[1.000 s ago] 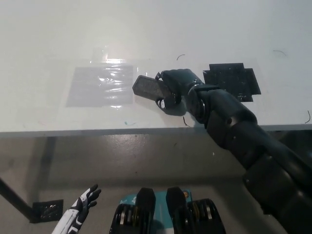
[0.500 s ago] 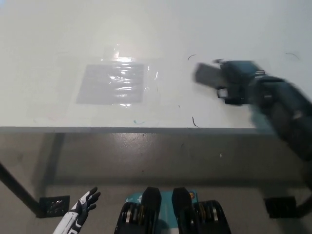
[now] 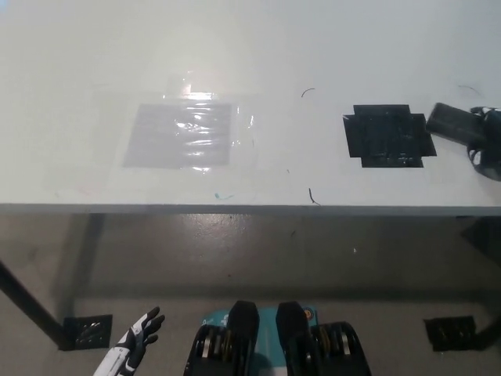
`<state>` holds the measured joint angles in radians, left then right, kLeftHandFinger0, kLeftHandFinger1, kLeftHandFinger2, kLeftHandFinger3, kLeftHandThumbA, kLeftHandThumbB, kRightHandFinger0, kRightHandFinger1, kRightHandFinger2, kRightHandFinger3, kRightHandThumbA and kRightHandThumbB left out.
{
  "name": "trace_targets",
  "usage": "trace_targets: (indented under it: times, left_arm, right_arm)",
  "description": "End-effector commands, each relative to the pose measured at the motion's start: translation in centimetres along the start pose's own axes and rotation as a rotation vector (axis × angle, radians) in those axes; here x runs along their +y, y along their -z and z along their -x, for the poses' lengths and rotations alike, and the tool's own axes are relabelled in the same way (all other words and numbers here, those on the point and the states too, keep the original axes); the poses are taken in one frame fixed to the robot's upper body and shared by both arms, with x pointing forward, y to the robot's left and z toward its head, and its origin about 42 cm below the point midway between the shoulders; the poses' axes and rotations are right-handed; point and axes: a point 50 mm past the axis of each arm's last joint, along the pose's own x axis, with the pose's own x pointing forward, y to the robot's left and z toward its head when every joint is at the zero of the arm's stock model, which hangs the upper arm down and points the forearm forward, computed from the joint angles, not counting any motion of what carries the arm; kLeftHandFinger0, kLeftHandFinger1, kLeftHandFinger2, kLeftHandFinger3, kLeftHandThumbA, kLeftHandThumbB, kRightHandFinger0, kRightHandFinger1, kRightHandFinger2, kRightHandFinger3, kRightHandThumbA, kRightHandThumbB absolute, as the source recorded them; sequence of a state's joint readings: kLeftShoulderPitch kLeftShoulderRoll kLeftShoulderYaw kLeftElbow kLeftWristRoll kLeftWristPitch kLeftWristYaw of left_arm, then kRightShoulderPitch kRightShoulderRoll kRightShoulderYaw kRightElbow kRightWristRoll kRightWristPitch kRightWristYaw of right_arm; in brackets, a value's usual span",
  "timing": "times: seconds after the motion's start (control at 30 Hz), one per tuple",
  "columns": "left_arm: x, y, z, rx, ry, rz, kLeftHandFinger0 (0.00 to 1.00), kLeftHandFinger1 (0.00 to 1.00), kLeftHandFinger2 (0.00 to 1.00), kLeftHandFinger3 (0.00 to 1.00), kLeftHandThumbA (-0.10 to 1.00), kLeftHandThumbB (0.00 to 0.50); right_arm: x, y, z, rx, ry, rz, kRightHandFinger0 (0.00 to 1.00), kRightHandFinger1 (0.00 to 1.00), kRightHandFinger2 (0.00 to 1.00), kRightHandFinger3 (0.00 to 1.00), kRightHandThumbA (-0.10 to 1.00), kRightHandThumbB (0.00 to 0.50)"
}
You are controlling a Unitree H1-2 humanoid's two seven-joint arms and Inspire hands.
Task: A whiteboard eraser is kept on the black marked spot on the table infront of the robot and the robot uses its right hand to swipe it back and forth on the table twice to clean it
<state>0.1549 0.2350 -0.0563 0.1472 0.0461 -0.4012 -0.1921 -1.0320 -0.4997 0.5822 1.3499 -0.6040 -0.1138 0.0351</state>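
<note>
— Now, where is the whiteboard eraser being seen?

— Far out at the right side of the table, just beside the right edge of the black marked spot, its near corner touching or almost touching that edge. It is lying flat and slightly angled, dark grey against the pale top.

— And is it being held?

— It is being gripped at its right end by the black right hand, of which only a small part is being shown at the picture's right border. The fingers are being kept closed on the eraser; the rest of the arm is being cut off by the frame.

— Is the marked spot being covered by anything?

— No, its whole ragged square of black tape is being left in plain view, near the table's front edge.

— What else is being shown on the table?

— A grey rectangular patch under glossy clear film is being seen left of centre, well apart from the spot, with light being reflected off its creases. A few thin dark scribbles are being shown between the two.

— And the other hand?

— The white left hand is being held low at the lower left, below the table, with its fingers apart and nothing in them.
</note>
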Motion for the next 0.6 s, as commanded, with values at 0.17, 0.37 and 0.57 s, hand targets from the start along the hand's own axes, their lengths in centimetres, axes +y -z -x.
trace_targets:
  times: [0.17, 0.37, 0.57]
  left_arm:
    - [0.2, -0.6, -0.3, -0.052, -0.011, -0.009, 1.00, 1.00, 1.00, 1.00, 1.00, 0.399]
    - [0.5, -0.9, -0.8, -0.056, -0.011, -0.010, 1.00, 1.00, 1.00, 1.00, 1.00, 0.407]
    - [0.5, -0.9, -0.7, -0.054, -0.006, -0.010, 1.00, 1.00, 1.00, 1.00, 1.00, 0.405]
  right_arm:
    - [2.9, 6.5, 1.8, 0.169, -0.106, -0.032, 0.73, 0.82, 1.00, 1.00, 0.52, 0.169]
    - [1.4, 6.3, 1.5, 0.204, -0.092, 0.046, 0.76, 0.87, 0.99, 1.00, 0.58, 0.173]
    - [1.5, 9.2, 2.5, 0.334, -0.091, 0.180, 0.77, 0.91, 0.96, 0.97, 0.61, 0.187]
